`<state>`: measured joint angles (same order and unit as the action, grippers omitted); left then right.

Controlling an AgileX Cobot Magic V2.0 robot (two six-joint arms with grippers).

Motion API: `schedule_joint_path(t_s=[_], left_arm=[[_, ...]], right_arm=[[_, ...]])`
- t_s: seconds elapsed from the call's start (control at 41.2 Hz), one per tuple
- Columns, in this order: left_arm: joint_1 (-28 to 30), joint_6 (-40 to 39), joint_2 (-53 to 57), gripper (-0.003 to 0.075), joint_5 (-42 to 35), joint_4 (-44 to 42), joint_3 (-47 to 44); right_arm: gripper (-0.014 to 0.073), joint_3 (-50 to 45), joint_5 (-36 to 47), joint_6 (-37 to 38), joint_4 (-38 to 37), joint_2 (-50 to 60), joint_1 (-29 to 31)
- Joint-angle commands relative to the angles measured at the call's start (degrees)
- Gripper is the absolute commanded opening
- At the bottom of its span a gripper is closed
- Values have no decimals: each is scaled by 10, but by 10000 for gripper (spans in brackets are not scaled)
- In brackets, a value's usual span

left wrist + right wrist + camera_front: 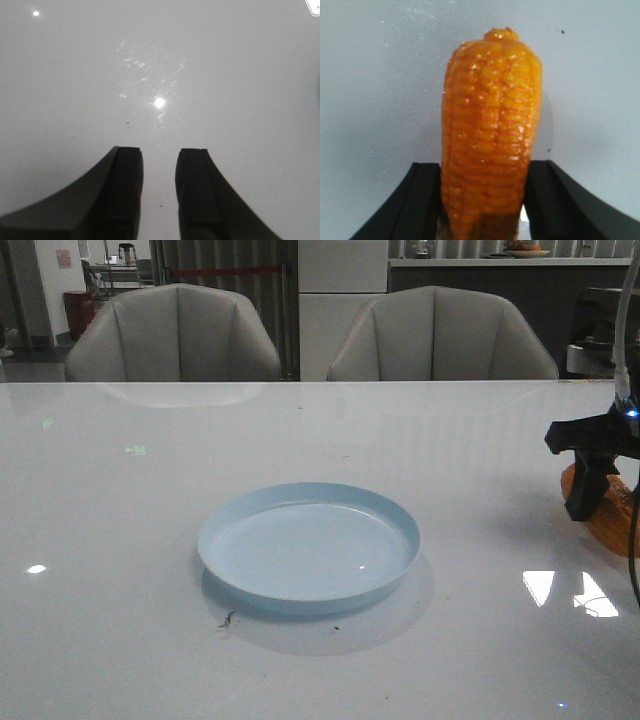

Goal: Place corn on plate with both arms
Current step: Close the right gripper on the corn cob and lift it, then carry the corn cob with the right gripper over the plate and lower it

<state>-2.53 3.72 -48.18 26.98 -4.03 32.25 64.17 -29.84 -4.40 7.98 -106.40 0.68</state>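
The pale blue plate sits empty in the middle of the white table. The orange-yellow corn lies at the table's far right edge, partly cut off by the frame. My right gripper reaches down onto it. In the right wrist view the corn stands between the two black fingers, which press against both its sides, with my right gripper shut on it. My left gripper is open over bare table with nothing between its fingers. It is out of the front view.
Two grey chairs stand behind the table's far edge. A small dark speck lies on the table just in front of the plate. Ceiling lights reflect off the glossy tabletop.
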Motion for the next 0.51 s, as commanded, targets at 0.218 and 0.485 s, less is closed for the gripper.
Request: schedule_joint_path(t_s=[0.218,0.485], left_arm=[[0,-6,6,260,-38,3,15],[0,-6,6,260,-38,3,15]], right_arm=[[103,66,4,-86,-3,27,-15],[103,182,-84,-135,-3,27,-97]])
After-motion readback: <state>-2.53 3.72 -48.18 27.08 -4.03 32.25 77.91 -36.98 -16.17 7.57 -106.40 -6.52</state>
